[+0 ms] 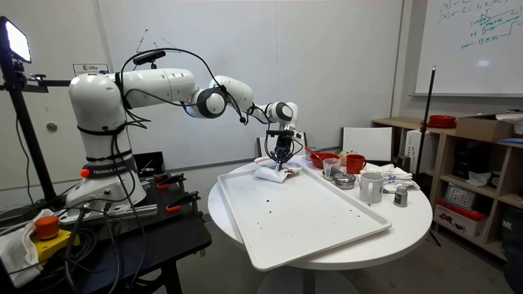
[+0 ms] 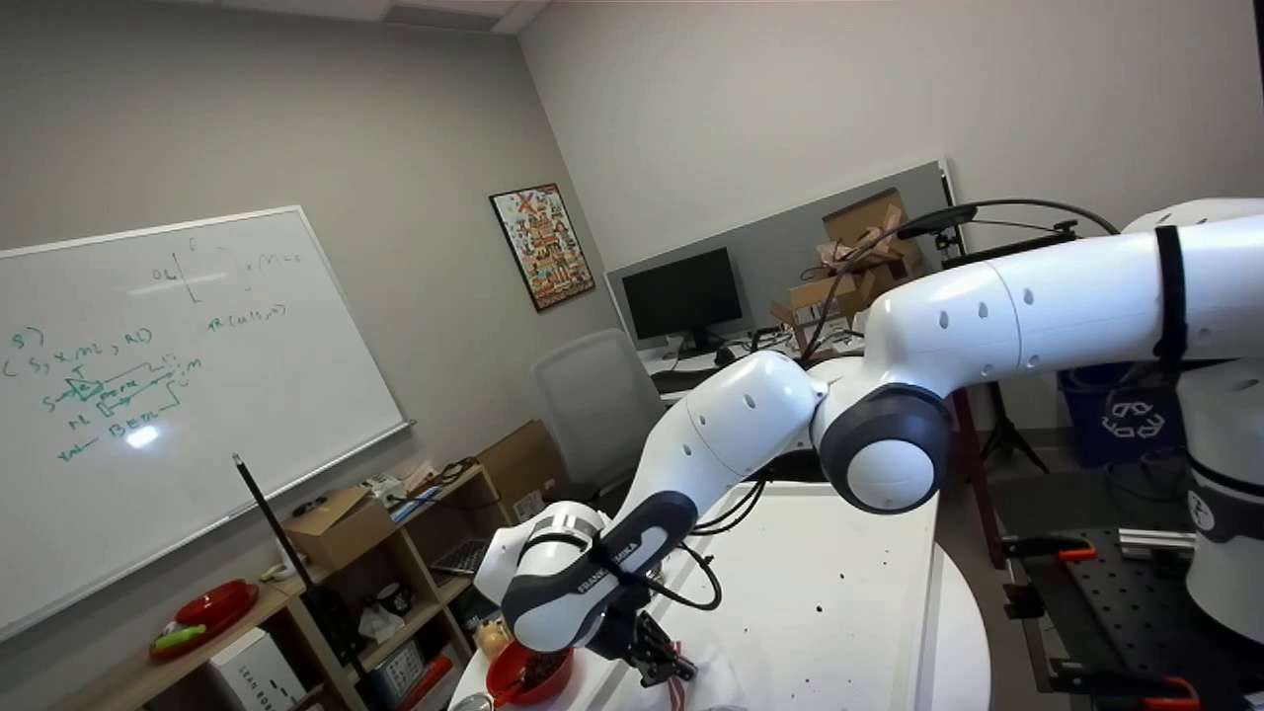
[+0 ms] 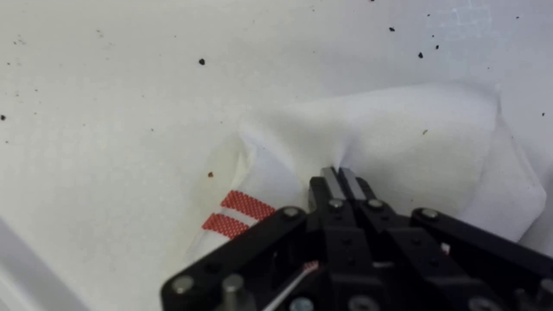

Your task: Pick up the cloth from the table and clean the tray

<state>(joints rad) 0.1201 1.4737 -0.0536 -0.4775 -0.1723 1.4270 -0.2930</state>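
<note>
— What stands left of the tray (image 1: 302,208)?
— The robot arm (image 1: 100,118), in an exterior view; it reaches over to the tray's far end.
— Is the cloth (image 1: 270,174) there?
— Yes, bunched on the tray at that far end. Its red stripes show in the wrist view. Whether any of it laps over the rim, I can't tell.
— And the end effector (image 3: 336,170)?
— Clenched on a fold of the cloth; the wrist view shows a crease running to its tips.
— So which step is this?
— My judgement: the picking-up is done and the wiping is in hand, with most of it ahead. Dark specks (image 3: 201,61) lie on the bare tray in all three views.
— What does the next move call for?
— A firm hold on that fold, light downward pressure so the cloth lies flatter, then a long stroke from the far end toward the near end of the tray, gathering specks.
— Anything to mind on the right?
— Right of the tray in that exterior view, on the surface (image 1: 408,232), come a red bowl (image 1: 318,163), a red mug (image 1: 355,164), a grey mug (image 1: 372,188) and a shaker (image 1: 401,197). I'd stay inside the tray's right rim; a wide sweep might knock them.
</note>
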